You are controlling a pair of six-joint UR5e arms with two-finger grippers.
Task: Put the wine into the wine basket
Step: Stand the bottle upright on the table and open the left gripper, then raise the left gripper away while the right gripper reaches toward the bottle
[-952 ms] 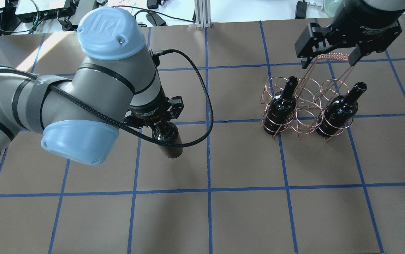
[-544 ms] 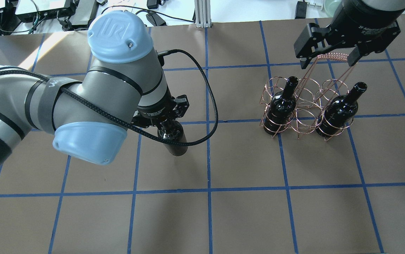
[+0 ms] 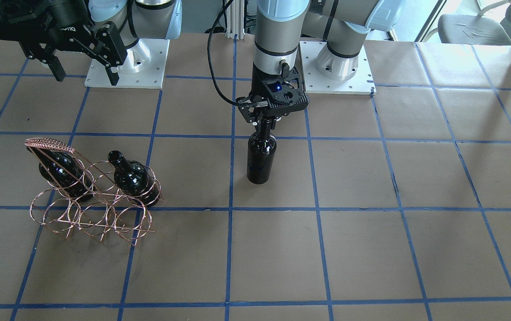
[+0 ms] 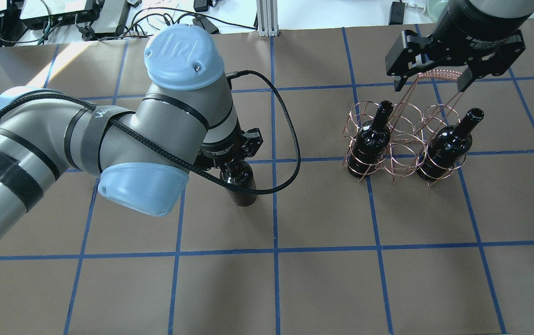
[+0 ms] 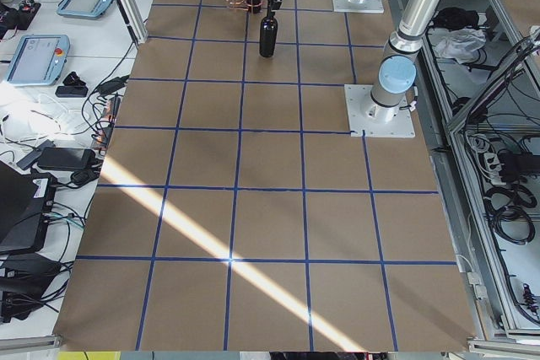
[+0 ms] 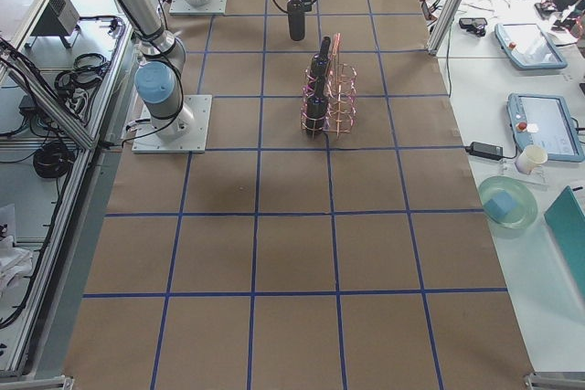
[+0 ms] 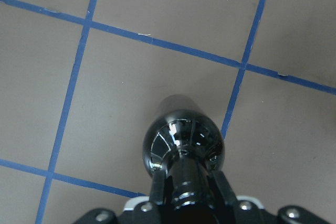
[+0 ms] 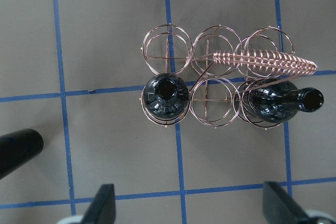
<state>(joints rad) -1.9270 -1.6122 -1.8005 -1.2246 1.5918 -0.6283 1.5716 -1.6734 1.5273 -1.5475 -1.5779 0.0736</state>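
- Change since the earlier frames: the left arm has lowered the wine bottle (image 4: 242, 185) slightly and shifted it a little sideways, still well apart from the wine basket (image 4: 404, 153). The right gripper (image 4: 429, 83) has barely shifted.
- Left gripper (image 3: 266, 121): its jaws are clamped on the bottle's neck just below the rimmed mouth. The bottle hangs upright, long axis vertical, about mid-table and well apart from every edge. You cannot tell whether its base touches the table.
- Right gripper: its jaws are spread wide and hold nothing, poised high over the basket's coiled top bar (image 8: 262, 61).
- Key relation: from the held bottle, the basket lies toward the table's right end, well apart.
  - One stored bottle (image 4: 369, 142) and a second stored bottle (image 4: 446, 149) fill the outer rings of the row nearer the robot's edge.
  - The middle ring (image 8: 210, 100) between them is free.
  - Expect to set the bottle upright on the table and let go of it. The left arm already has it.
- Materials:
  - The bottles are glossy near-black glass, smooth and probably slippery at the neck.
  - The basket is thin copper-coloured wire in round loops, likely light enough to shift if nudged.
  - The matte brown table cover (image 4: 322, 288) carries a blue tape grid.
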